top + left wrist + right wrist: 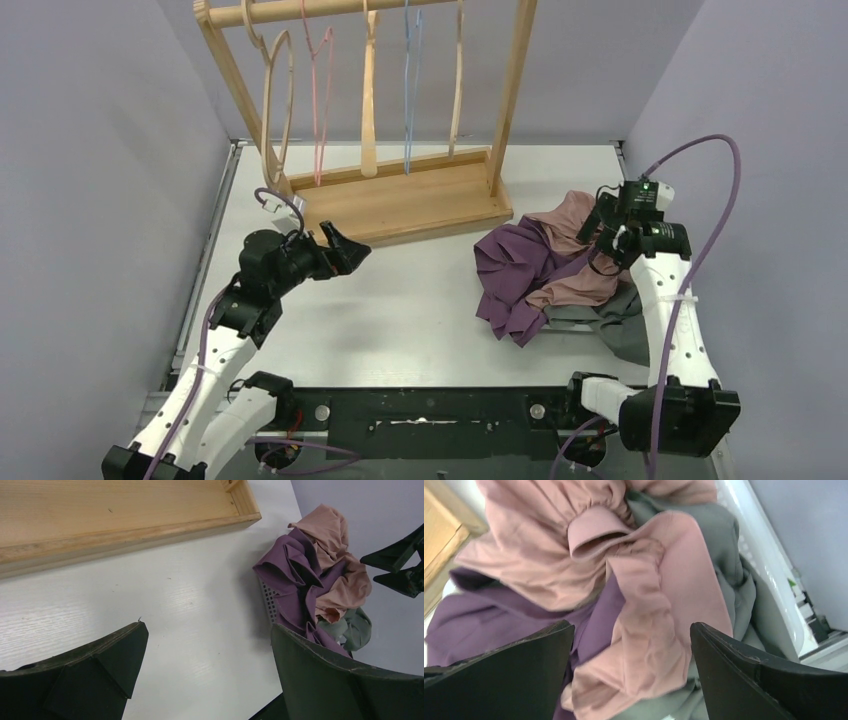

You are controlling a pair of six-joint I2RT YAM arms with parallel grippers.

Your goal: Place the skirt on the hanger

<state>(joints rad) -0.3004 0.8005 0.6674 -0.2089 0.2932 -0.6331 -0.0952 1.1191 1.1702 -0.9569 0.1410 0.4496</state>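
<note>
Hovering over a heap of clothes at the right side of the table (420, 310), the right gripper (607, 232) is held with its jaws spread wide and nothing caught between them. The heap is made up of a pink skirt (580, 282), a purple garment (508, 272) and a grey-green garment (628, 328), all crumpled together in a white basket (769, 565) whose rim and mesh are only partly seen.

The pink piece is judged to be the skirt because a gathered waistband (596, 527) is shown in the right wrist view, lying uppermost and ahead of the open fingers. The spread stance is best explained as preparation for a pinch on that top layer, which can be lifted without the purple cloth being dragged along, though the folds are tangled and this cannot be taken as certain.

The left gripper (340, 250) is likewise spread and empty. It is kept well above the table, just beside the front edge of the base tray (420, 205) of the wooden rack (515, 90), well apart from the heap, and is turned towards the clothes. That position is judged to leave it free either to fetch one of the hangers (370, 90) or to receive the skirt.

All hangers are seen hooked on the rail at the far side, so no part of the hanging has been done.
</note>
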